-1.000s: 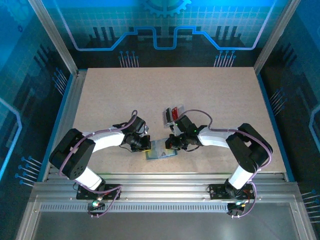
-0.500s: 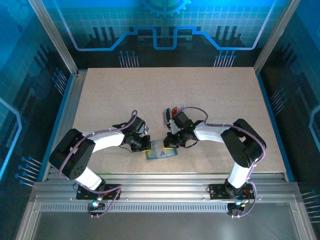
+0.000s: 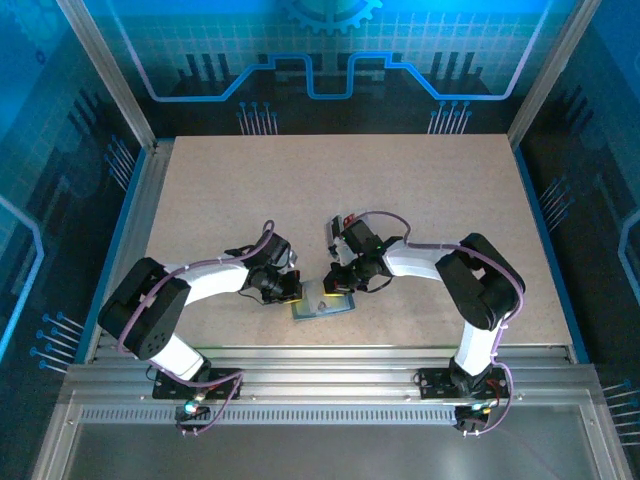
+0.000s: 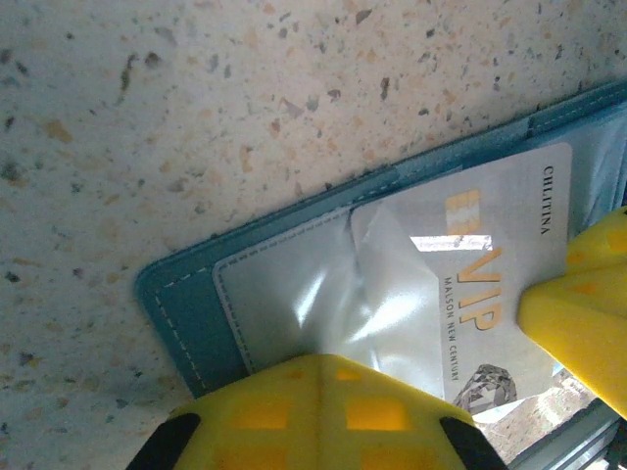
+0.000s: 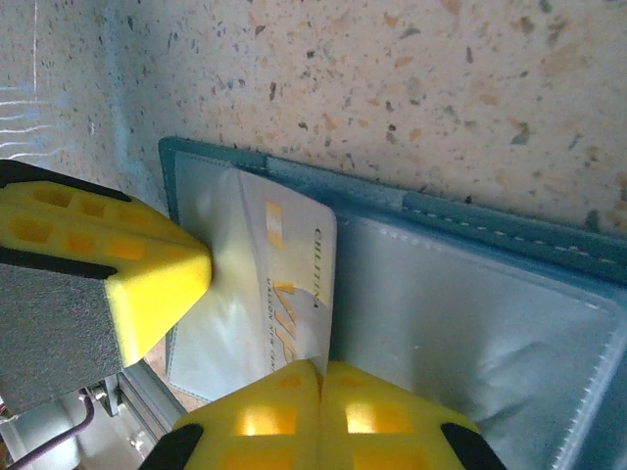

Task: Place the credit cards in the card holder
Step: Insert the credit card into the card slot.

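The card holder (image 3: 322, 303) lies open near the table's front edge, slate blue with clear pockets (image 4: 186, 294) (image 5: 470, 313). A silver-grey credit card marked VIP (image 4: 490, 294) (image 5: 294, 264) sits partly inside the left pocket. My right gripper (image 3: 337, 285) (image 5: 320, 367) is shut on that card's outer edge. At the pocket's mouth my left gripper (image 3: 290, 290) (image 4: 338, 360) is shut, pinching the puckered clear film. Its yellow finger also shows in the right wrist view (image 5: 147, 279). A red card (image 3: 349, 221) and a grey one (image 3: 334, 234) lie behind the right wrist.
The metal rail (image 3: 320, 352) along the table's near edge runs just below the holder. Both arms crowd together over the holder. Bare speckled tabletop (image 3: 350, 170) stretches behind them up to the blue back wall.
My right gripper has shifted a little left over the holder, carrying the silver card further toward the left pocket; its elbow followed. The left gripper has stayed in place.
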Controlling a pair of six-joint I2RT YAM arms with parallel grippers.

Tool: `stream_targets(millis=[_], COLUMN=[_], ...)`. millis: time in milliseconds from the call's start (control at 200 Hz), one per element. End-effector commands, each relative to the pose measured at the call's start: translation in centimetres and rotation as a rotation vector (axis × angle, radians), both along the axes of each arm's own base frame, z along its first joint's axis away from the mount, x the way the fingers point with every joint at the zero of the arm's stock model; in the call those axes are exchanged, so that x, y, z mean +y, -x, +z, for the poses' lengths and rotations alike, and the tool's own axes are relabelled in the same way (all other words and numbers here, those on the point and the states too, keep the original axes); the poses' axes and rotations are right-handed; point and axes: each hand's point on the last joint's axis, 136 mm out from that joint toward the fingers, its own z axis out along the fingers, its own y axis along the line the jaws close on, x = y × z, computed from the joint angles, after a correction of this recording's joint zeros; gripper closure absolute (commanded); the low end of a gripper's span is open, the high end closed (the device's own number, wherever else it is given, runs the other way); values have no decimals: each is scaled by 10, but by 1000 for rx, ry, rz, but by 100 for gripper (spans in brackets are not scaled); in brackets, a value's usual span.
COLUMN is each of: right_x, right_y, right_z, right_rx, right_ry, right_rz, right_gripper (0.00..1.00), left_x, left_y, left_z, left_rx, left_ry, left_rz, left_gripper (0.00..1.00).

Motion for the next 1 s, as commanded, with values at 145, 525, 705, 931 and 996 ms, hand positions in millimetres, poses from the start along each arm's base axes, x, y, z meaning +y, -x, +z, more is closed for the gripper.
stream_targets(millis=[145,525,705,931,996], right_x=[-11,-11,-11,-14,-14], right_y=[30,34,31,23,22], right_z=[-27,-26,-30,-31,-31], right_rx=[58,42,38,16,17], right_ry=[66,91,119,153,156], right_rz=[-1,10,-19,-65,-70], right_gripper=[100,100,100,100,100], left_x=[15,15,9,14,19], left_y=[18,19,17,21,23], left_z=[-19,-20,-6,14,14], left_rx=[81,85,69,25,23], left_ry=[-75,-69,-36,-11,-27], left_rz=[15,17,12,43,63], left_gripper=[94,94,93,86,86])
